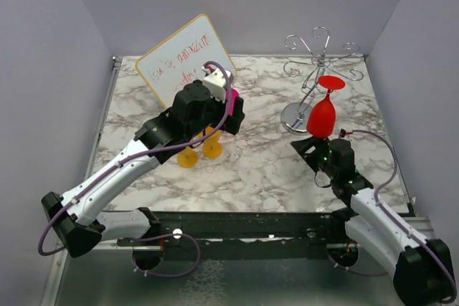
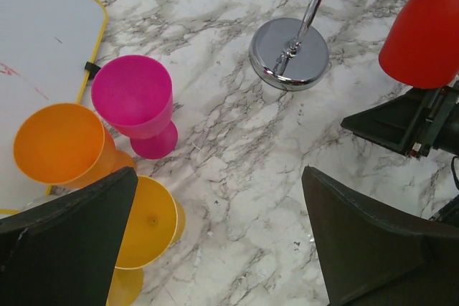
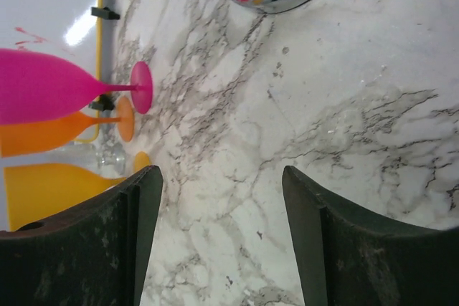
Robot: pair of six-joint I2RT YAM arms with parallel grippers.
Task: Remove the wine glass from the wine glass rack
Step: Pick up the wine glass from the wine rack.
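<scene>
Wine glass just above right tool

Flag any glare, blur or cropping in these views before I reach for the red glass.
Top external: evenly lit, sharp, but the thin wire of the wine glass rack fades against the grey wall. Left wrist: its mirrored base shows bright highlights; the red wine glass is cut by the frame edge. Right wrist: glare patch on the whiteboard.
</scene>
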